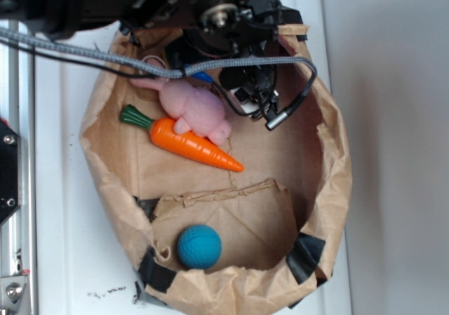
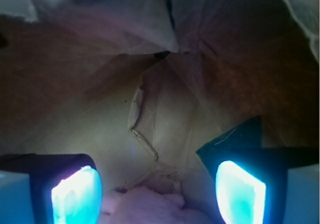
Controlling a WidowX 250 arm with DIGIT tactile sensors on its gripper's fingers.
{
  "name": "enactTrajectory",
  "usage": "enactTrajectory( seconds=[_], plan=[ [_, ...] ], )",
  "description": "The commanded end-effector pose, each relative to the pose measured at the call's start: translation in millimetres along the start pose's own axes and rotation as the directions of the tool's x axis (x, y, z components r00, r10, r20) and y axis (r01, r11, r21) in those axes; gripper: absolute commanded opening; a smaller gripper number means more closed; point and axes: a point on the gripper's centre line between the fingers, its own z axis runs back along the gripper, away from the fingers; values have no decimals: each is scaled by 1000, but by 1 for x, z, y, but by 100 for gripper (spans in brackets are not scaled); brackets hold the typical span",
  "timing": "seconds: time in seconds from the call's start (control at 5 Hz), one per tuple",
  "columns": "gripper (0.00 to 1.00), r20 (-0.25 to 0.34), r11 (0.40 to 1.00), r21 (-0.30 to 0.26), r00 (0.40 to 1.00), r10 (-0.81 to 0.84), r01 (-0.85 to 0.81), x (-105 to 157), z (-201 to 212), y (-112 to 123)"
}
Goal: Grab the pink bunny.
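The pink bunny (image 1: 195,106) lies inside a brown paper bag (image 1: 330,182), near its far end, pressed against an orange carrot (image 1: 194,144). Its head end is in view, with only a cable crossing the ears. My gripper (image 1: 242,83) hangs just to the right of the bunny, largely masked by the black arm. In the wrist view the gripper (image 2: 159,196) is open, two glowing cyan pads (image 2: 76,196) wide apart. A bit of the bunny's pink plush (image 2: 155,209) shows low between them, touching neither pad.
A teal ball (image 1: 199,246) rests in a folded pocket at the near end of the bag. Crumpled bag walls rise on all sides. A grey cable (image 1: 105,57) crosses above the bunny. A metal rail (image 1: 10,153) runs along the left.
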Motion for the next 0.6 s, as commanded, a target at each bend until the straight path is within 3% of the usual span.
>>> enactTrajectory(
  seconds=[0.0, 0.4],
  plan=[
    [100, 47, 919, -156, 932, -359, 362, 5, 8, -3],
    [100, 4, 849, -218, 870, -492, 481, -19, 17, -15]
  ],
)
